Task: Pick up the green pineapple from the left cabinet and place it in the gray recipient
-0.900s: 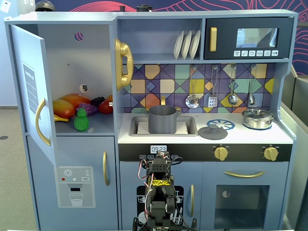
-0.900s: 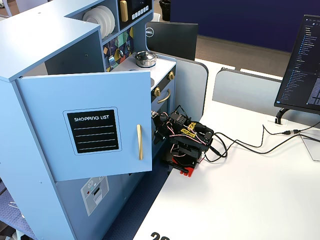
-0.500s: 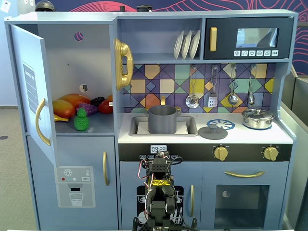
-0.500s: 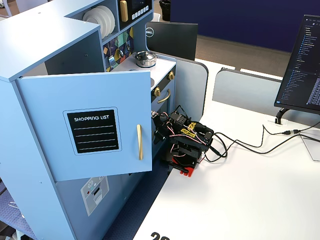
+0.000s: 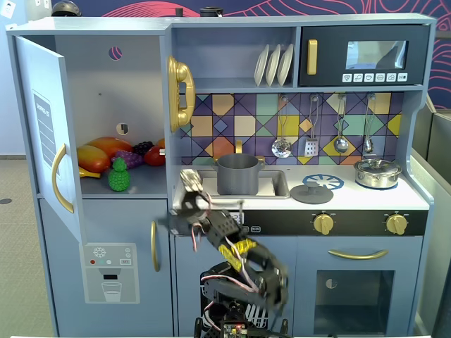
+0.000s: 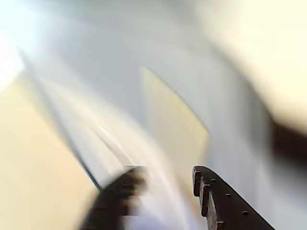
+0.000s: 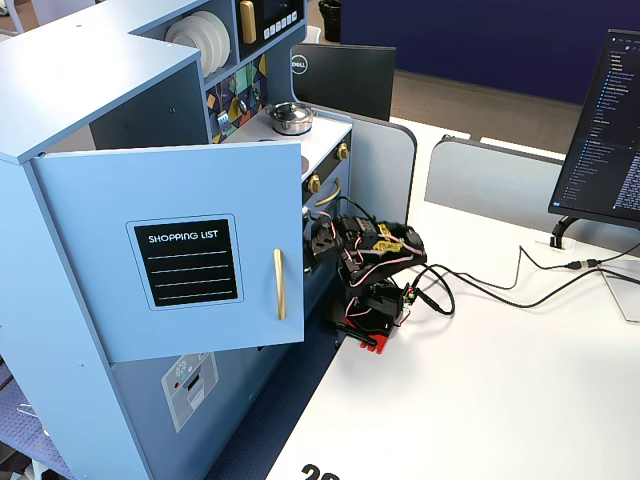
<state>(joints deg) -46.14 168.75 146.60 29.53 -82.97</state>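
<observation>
Green pineapple (image 5: 118, 176): bumpy, glossy plastic. Left cabinet (image 5: 99, 105): smooth matt blue-gray painted board; door handle (image 5: 59, 179) satin gold. Gray pot (image 5: 237, 174): matt, smooth. Lidded pot (image 5: 377, 172): shiny polished metal. Plates (image 5: 273, 65): smooth white. Bench (image 7: 500, 390): smooth white laminate.

You have a black-fronted microwave (image 5: 366, 55) at upper right of a fixed view, three white plates (image 5: 273, 65) standing on edge just left of it. Below, four utensils (image 5: 324, 134) hang against the patterned backsplash (image 5: 232, 120). A shiny lidded pot (image 5: 378, 172) sits at right on the counter, a flat gray lid (image 5: 311, 193) left of it. The side-on fixed view shows a monitor (image 7: 605, 130) at right edge.
</observation>
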